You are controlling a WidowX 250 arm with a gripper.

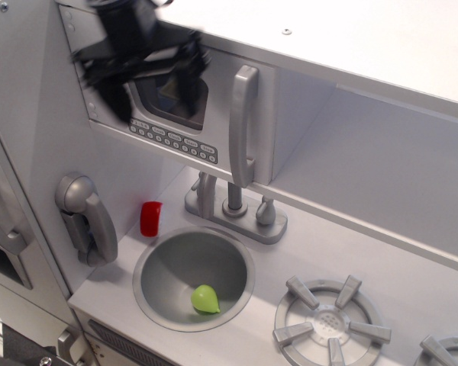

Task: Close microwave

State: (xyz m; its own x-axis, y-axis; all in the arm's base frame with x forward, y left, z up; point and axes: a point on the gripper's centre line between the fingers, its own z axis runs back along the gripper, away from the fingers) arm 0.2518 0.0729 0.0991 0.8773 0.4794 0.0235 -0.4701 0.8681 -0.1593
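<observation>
The microwave point(214, 122) is a white-grey box at the upper left of the toy kitchen. Its door lies flat against the cabinet front, with a rounded window point(168, 99), a row of small grey buttons point(175, 141) and a tall grey handle point(243, 126). My black gripper point(149, 85) hangs blurred in front of the window, its two fingers spread apart and holding nothing. One finger point(114, 95) is left of the window and the other point(189, 80) over its right part.
A grey phone handset point(88, 217) hangs on the left wall. A red cup point(151, 219) stands by the round sink point(149, 263), which holds a green object point(206, 299). A faucet point(233, 206) stands behind the sink. A stove burner point(332, 324) and an open shelf bay point(382, 168) lie right.
</observation>
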